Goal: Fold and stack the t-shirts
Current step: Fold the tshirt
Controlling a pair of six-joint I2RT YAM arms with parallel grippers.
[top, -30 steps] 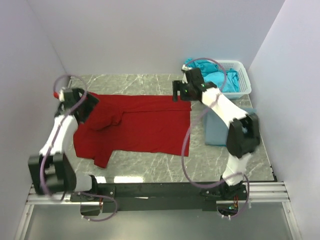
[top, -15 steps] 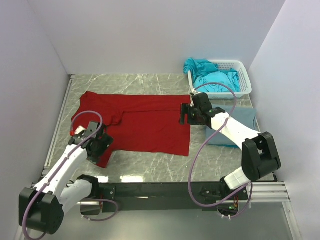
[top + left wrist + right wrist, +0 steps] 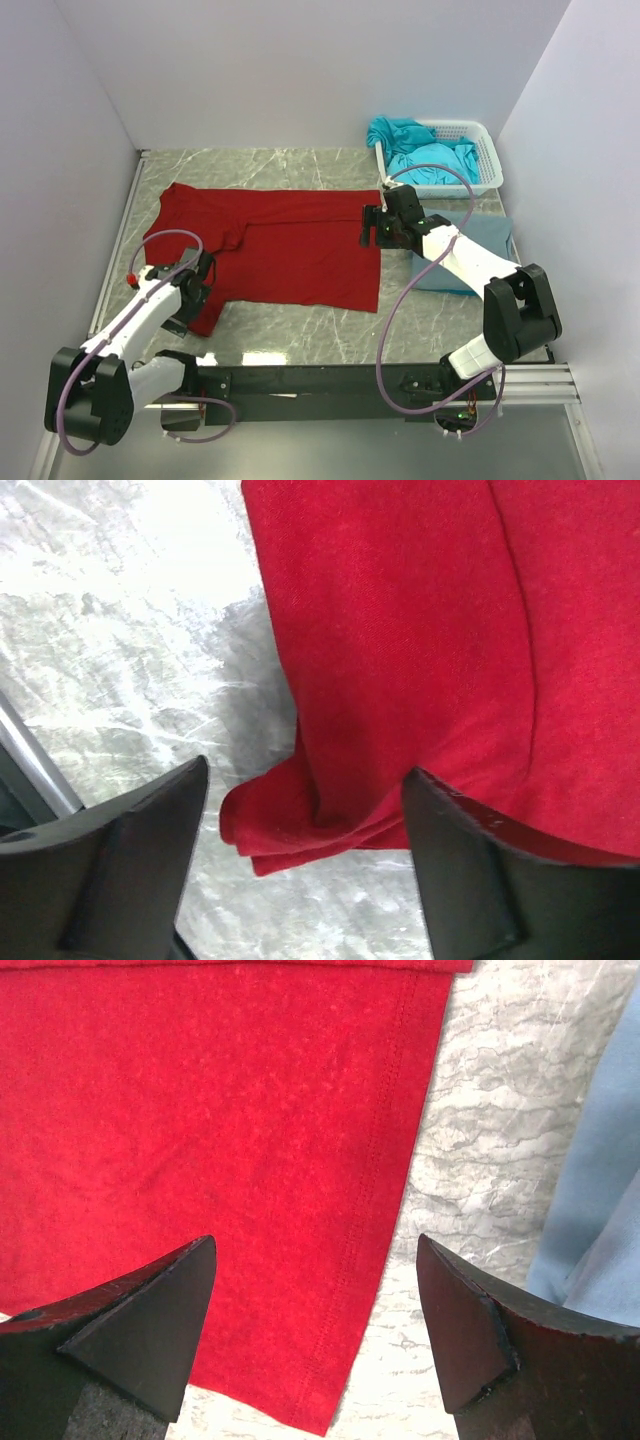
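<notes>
L gripper (image 3: 305, 780): jaws spread wide, nothing pinched. On the L wrist cam I see the two dark fingers (image 3: 140, 840) either side of a bunched, folded-over end of the dark red t-shirt (image 3: 400, 630). That end looks like the sleeve on the near-left side. Can't tell if the pads touch the cloth. Marble table (image 3: 120, 630) shows bare to the left of the cloth.

From the top cam, the L gripper (image 3: 195, 285) sits low at the red shirt's (image 3: 290, 245) near-left corner, with the arm stretched out from its base.

R gripper (image 3: 317, 1250): also wide open, holding nothing. The R wrist cam looks down on the red shirt's (image 3: 200, 1110) stitched bottom hem. The hem edge runs between the fingers (image 3: 150, 1330), nearer the right one. Marble (image 3: 480, 1110) lies just past the edge, and a slice of grey-blue t-shirt (image 3: 600, 1210) shows at the far right.

From the top cam, the R gripper (image 3: 372, 225) is over the red shirt's right edge, about mid-height.

Wider scene: the red shirt lies spread mostly flat across the table (image 3: 300, 170), neck end to the left and hem to the right. The far sleeve is folded in over the body and the near sleeve is rumpled. The grey-blue shirt (image 3: 470, 250) lies folded flat just right of the red one, with a strip of marble between them, partly under the R arm. Turquoise shirts (image 3: 420, 155) are heaped in the white lattice basket (image 3: 490, 160) at the far-right corner, and one spills over its left rim.
</notes>
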